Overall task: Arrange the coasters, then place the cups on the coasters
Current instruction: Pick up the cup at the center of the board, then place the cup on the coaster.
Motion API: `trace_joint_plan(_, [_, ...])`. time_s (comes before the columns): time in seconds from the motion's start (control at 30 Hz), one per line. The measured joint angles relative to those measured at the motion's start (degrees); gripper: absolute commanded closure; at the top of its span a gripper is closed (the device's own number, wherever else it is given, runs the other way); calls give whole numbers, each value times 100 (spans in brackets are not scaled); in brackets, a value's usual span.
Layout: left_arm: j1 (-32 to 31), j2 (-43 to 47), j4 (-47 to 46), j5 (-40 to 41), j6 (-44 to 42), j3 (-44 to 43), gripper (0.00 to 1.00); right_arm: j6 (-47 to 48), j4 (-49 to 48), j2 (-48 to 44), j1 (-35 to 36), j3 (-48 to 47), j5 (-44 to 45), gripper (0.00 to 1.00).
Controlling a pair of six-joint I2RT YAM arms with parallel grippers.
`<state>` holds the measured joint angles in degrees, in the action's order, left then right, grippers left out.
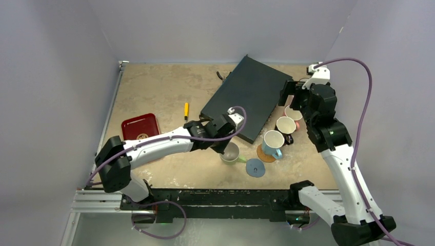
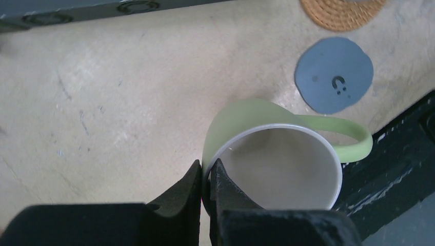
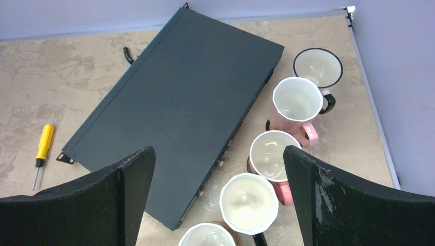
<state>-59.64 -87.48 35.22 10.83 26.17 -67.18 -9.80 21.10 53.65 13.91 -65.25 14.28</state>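
Note:
My left gripper is shut on the rim of the green cup, one finger inside and one outside; the cup's handle points away to the right. In the top view this cup is just left of the bare blue-grey coaster. A light blue cup stands on a woven tan coaster. Behind it a row of several cups runs back along the box, among them a pink cup and a dark-rimmed cup. My right gripper hangs open high above that row, holding nothing.
A large dark flat box lies diagonally across the table's middle. A yellow screwdriver lies left of it and a dark red tray farther left. The black front rail runs in front of the green cup. Walls close in both sides.

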Motion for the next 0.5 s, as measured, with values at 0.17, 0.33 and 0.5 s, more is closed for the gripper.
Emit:
trace_joint_plan(0.17, [-2, -466, 31, -682, -1233, -380, 100, 24, 17, -107, 0, -44, 33, 2])
trace_joint_plan(0.33, [0, -949, 116, -1038, -1797, -680, 100, 48, 105, -190, 0, -107, 129, 2])
trace_joint_plan(0.5, [0, -1069, 90, -1375, -1934, -841, 100, 70, 195, -232, 0, -136, 164, 2])
